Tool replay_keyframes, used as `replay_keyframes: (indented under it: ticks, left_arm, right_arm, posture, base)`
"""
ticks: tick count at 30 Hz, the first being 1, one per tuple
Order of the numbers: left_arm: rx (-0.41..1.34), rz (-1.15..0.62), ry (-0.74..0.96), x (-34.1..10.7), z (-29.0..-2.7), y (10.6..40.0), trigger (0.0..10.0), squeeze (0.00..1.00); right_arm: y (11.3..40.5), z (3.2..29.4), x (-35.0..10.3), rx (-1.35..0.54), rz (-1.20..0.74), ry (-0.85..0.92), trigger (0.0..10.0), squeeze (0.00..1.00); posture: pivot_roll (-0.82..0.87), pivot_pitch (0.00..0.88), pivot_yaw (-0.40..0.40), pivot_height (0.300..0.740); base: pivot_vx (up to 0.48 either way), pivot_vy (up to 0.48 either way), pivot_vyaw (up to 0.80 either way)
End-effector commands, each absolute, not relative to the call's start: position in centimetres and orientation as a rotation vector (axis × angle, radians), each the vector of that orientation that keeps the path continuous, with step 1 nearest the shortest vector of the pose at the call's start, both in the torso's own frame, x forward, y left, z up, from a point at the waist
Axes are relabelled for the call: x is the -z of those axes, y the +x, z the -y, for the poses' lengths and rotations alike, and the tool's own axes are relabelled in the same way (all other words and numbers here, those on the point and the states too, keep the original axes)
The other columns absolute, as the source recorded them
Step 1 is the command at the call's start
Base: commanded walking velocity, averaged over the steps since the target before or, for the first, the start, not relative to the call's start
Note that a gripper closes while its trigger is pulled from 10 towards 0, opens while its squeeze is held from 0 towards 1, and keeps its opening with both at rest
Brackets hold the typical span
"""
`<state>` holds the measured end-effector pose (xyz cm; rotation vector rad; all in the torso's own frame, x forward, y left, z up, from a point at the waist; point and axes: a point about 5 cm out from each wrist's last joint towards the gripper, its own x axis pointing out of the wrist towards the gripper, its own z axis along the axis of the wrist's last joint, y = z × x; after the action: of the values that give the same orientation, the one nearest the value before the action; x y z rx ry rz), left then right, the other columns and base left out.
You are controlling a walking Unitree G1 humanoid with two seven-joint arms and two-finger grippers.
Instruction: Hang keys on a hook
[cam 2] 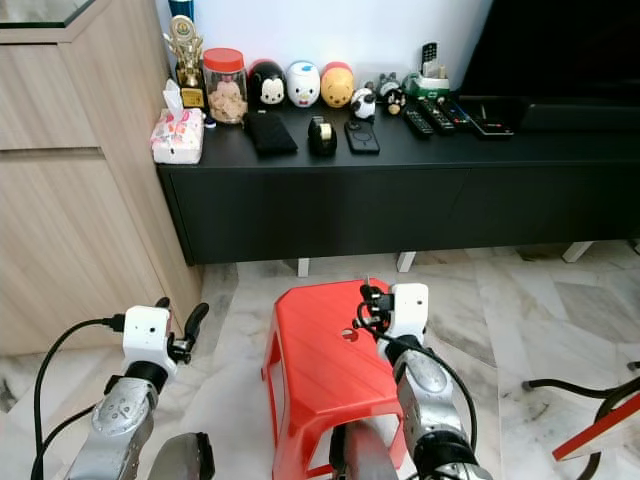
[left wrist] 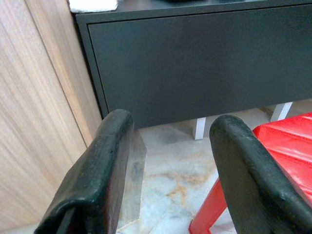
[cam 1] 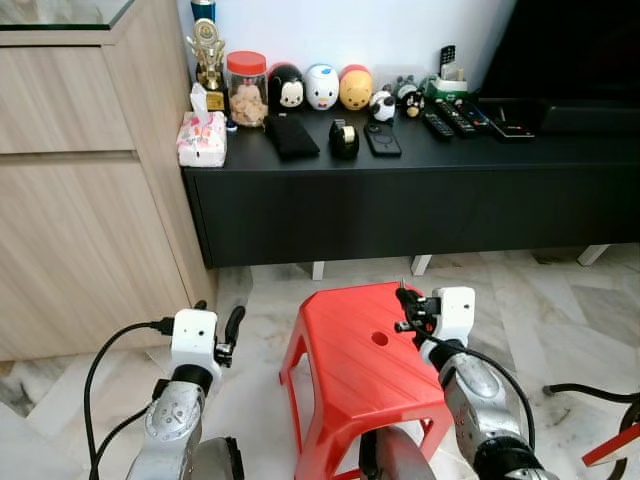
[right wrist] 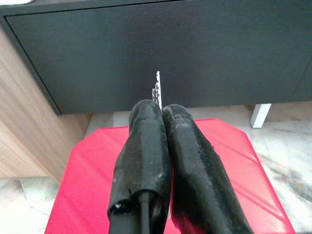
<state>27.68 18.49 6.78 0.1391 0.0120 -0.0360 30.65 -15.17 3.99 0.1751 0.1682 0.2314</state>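
The right gripper [right wrist: 162, 111] is hovering over the red stool [cam 1: 350, 370], pinching the keys [right wrist: 156, 90] between its closed fingers; metal tips are poking out beyond them. The left gripper [left wrist: 168, 146] is hanging open well above the floor.

Glossy red plastic stool [cam 1: 365, 365], matt black low cabinet [cam 1: 400, 200], pale wood-grain cupboard [cam 1: 80, 200], polished veined marble floor [cam 1: 560, 300], thin bright metal keys [right wrist: 157, 90], worn matt rubbery fingers [right wrist: 146, 151] on the right hand [right wrist: 162, 111]
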Motion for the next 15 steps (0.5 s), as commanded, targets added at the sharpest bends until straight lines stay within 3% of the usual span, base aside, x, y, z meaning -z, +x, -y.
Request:
replay_keyframes:
  ticks: [1,15]
  left_arm:
    - [0.037,-0.002,0.133,-6.81,-18.24,27.89,10.0,0.00]
    - [0.039,0.019,0.140,-6.97,-18.65,28.34,10.0,0.00]
  right_arm:
    - [30.73,15.88,-4.60,-0.202,-0.132,0.180,10.0,0.00]
    - [30.89,15.51,-4.66,-0.203,-0.156,0.176,10.0,0.00]
  posture:
    - [0.00,0.000,-0.094,0.583]
    - [0.01,0.000,-0.089,0.681]
  base:
    - [0.000,0.000,0.00]
    - [0.000,0.000,0.00]
